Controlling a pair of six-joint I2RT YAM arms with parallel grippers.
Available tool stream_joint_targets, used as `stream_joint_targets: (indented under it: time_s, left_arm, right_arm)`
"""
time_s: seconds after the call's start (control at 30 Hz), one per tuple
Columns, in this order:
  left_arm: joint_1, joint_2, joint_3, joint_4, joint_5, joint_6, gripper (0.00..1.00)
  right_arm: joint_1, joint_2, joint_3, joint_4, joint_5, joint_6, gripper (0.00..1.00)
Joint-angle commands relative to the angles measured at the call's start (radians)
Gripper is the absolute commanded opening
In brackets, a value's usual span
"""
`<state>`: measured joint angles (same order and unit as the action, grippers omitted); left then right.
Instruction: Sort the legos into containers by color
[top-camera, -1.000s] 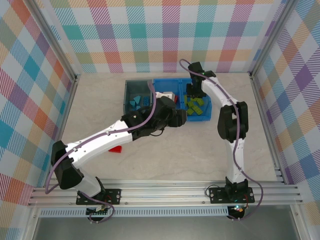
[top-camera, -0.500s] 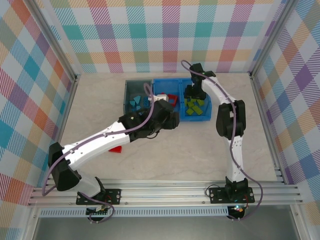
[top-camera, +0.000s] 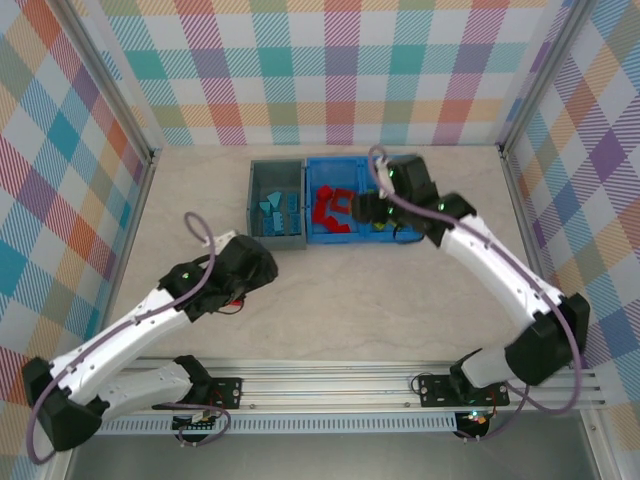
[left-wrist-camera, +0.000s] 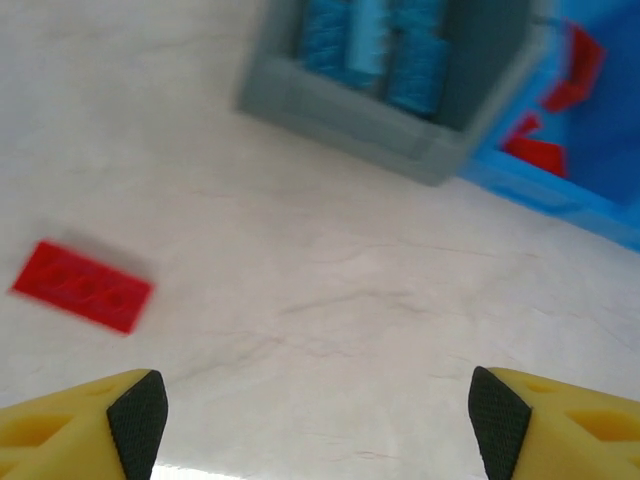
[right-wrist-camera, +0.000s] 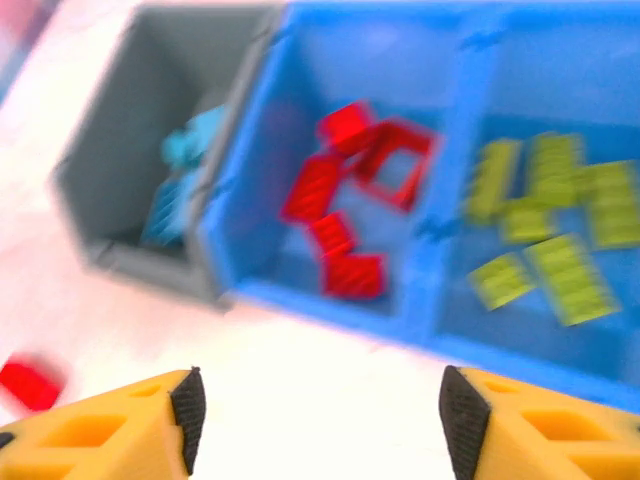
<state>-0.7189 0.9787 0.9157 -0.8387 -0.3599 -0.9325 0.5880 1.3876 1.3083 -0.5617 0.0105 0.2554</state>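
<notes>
My left hand (left-wrist-camera: 315, 410) and right hand (right-wrist-camera: 320, 405) are both open, empty. One red brick (left-wrist-camera: 82, 286) lies on the worktop (left-wrist-camera: 330, 300) left of the middle; the grey bin (left-wrist-camera: 350, 115) and blue bin (right-wrist-camera: 400, 60) stand at its far edge.

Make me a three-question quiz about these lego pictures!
1. What colour are the bricks in the grey bin? A red, B blue, C green.
2. Where is the loose red brick? A in the grey bin, B on the table, C held by a gripper.
3. How is the left gripper? A open, B shut on a brick, C shut empty.
Answers: 1 B, they all look light blue; 2 B, it lies flat on the table; 3 A, its jaws stand wide apart with nothing between.
</notes>
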Motion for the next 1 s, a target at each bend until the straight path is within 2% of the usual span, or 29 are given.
stream_joint_targets:
  time_s: [0.0,0.07,0.17,0.33,0.47,0.67,0.77,0.9,0.97]
  left_arm:
    - [0.15,-0.05,-0.114,-0.03,0.114,-0.077,0.82]
    - [0.231,-0.049,-0.156,-0.008,0.168,-0.104,0.85]
    - [0.308,-0.005,-0.192,0.039,0.208,-0.154,0.87]
    - [0.386,0.128,-0.211,0.13,0.27,-0.269,0.86]
    - [0.416,0.236,-0.204,0.14,0.257,-0.364,0.84]
    - [0.45,0.321,-0.252,0.232,0.26,-0.437,0.76]
    - [0.465,0.342,-0.276,0.301,0.246,-0.455,0.69]
    - [0.48,0.391,-0.262,0.309,0.238,-0.45,0.63]
    - [0.483,0.405,-0.265,0.323,0.238,-0.448,0.54]
  right_arm:
    - [0.138,-0.085,-0.179,0.171,-0.216,-0.031,0.71]
    - [0.239,-0.137,-0.284,0.264,-0.279,-0.027,0.77]
    - [0.363,-0.158,-0.353,0.322,-0.289,-0.02,0.85]
    - [0.466,-0.151,-0.357,0.321,-0.227,0.014,0.85]
    - [0.494,-0.146,-0.348,0.313,-0.195,0.026,0.86]
    - [0.507,-0.145,-0.342,0.295,-0.176,0.037,0.85]
    - [0.511,-0.153,-0.348,0.295,-0.173,0.048,0.85]
    - [0.513,-0.159,-0.354,0.289,-0.161,0.057,0.85]
    - [0.515,-0.163,-0.358,0.288,-0.153,0.062,0.85]
